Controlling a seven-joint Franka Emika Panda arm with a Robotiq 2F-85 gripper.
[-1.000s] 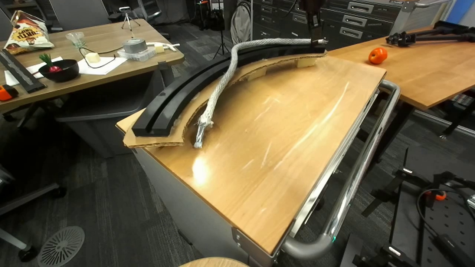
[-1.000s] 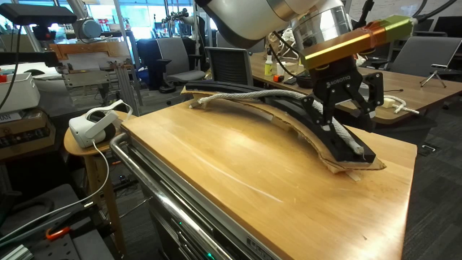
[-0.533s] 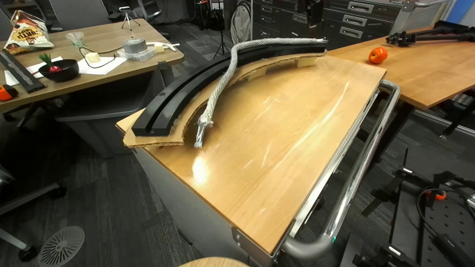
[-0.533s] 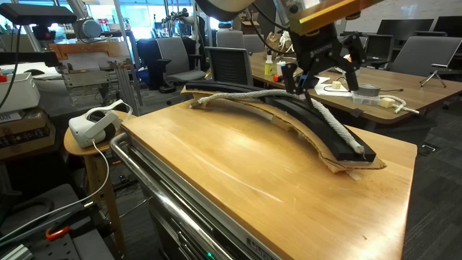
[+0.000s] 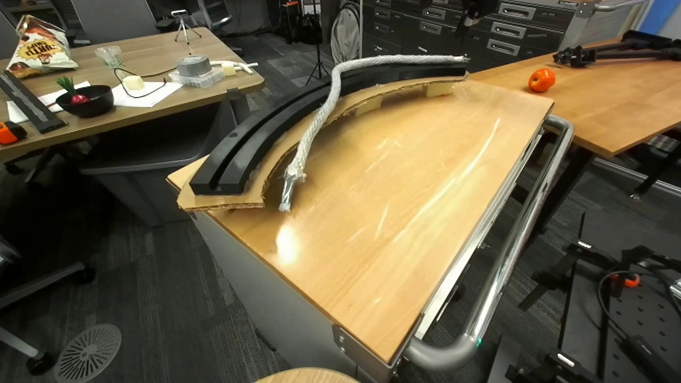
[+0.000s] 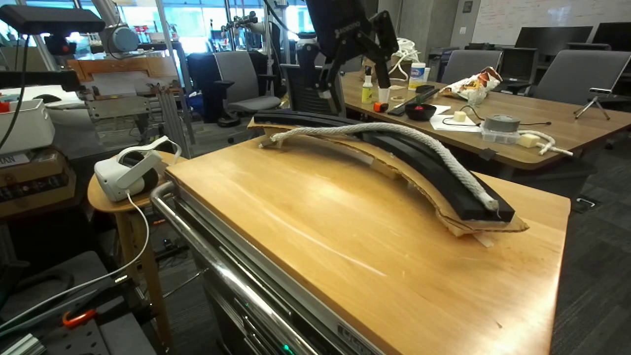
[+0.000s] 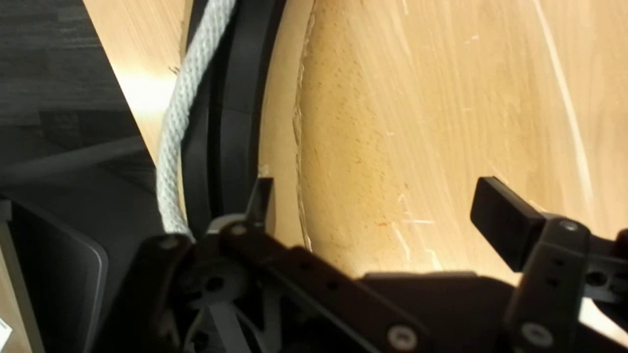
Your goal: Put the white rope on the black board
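The white rope (image 5: 332,96) lies along the black board (image 5: 223,154) at one end, then crosses the board and cardboard. Its taped end rests on the tabletop beside the board's inner side. In an exterior view, the rope (image 6: 446,153) has its frayed end on the near end of the board (image 6: 409,154). In the wrist view, the rope (image 7: 174,117) bows past the outer edge of the board (image 7: 243,113). My gripper (image 6: 354,86) is open and empty, raised above the board; its fingers also show wide apart in the wrist view (image 7: 385,211).
Cardboard (image 6: 453,224) lies under the board on the wooden tabletop (image 6: 345,207). A metal tube rail (image 5: 511,244) runs along the cart side. A second table (image 6: 532,113) holds a bowl, tape and a chip bag. A headset (image 6: 130,172) sits on a stool.
My gripper has risen from around the rope near the board's end and moved leftward in an exterior view, toward the board's far part. The rope and board look unmoved.
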